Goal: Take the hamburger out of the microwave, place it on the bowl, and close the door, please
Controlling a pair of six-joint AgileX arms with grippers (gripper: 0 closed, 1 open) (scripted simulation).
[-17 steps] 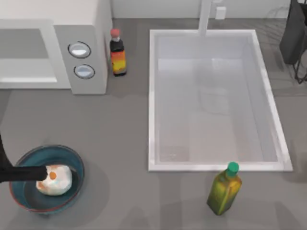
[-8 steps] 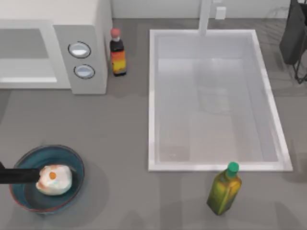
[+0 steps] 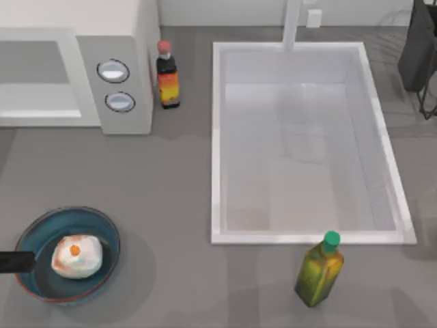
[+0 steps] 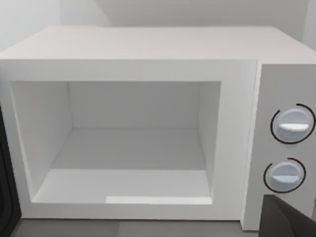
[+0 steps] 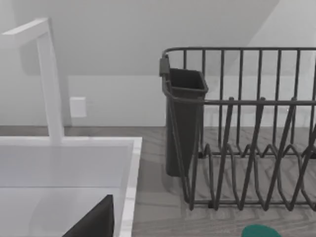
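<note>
Teal and rimmed in reddish brown, the bowl [image 3: 102, 236] sits at the bench's [image 3: 171, 205] near left corner with the hamburger [image 3: 77, 257] resting inside it. A dark tip of the left hand [image 3: 15, 262] lies over the bowl's left edge, just beside the hamburger and apart from it; whether its fingers are apart or together I cannot tell. At the far left the microwave [image 4: 148, 49] stands with its cavity bare and the door [image 4: 6, 187] swung open.
</note>
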